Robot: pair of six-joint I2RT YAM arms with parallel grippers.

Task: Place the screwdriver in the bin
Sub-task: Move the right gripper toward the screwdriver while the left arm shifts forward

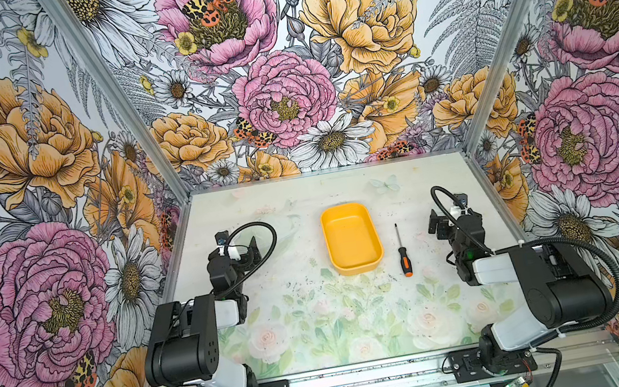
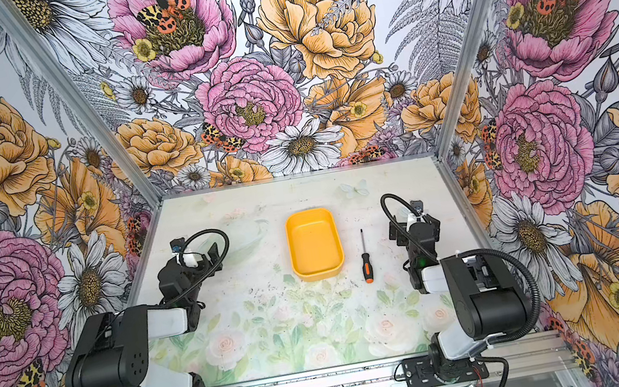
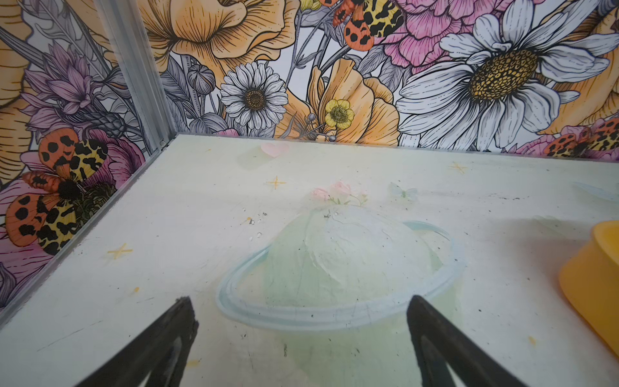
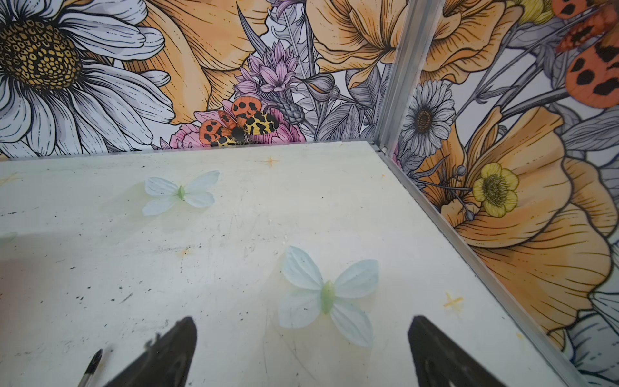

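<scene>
The screwdriver (image 1: 404, 255) (image 2: 366, 263) lies flat on the table, orange-and-black handle toward the front and thin shaft pointing back. It sits just right of the bin (image 1: 350, 238) (image 2: 314, 244), a shallow yellow-orange tray that holds nothing. My right gripper (image 1: 445, 211) (image 2: 408, 216) hovers open to the right of the screwdriver, apart from it. In the right wrist view only the shaft tip (image 4: 92, 365) shows beside the open gripper (image 4: 303, 321). My left gripper (image 1: 237, 241) (image 2: 196, 248) (image 3: 300, 301) stands open and empty left of the bin, whose corner (image 3: 596, 288) shows at the frame's edge.
Floral walls with aluminium corner posts (image 1: 476, 126) (image 1: 170, 174) close the table at the back and both sides. The table top (image 1: 319, 319) carries a pale printed mat with roses and butterflies. Both arm bases sit on the front rail (image 1: 370, 378).
</scene>
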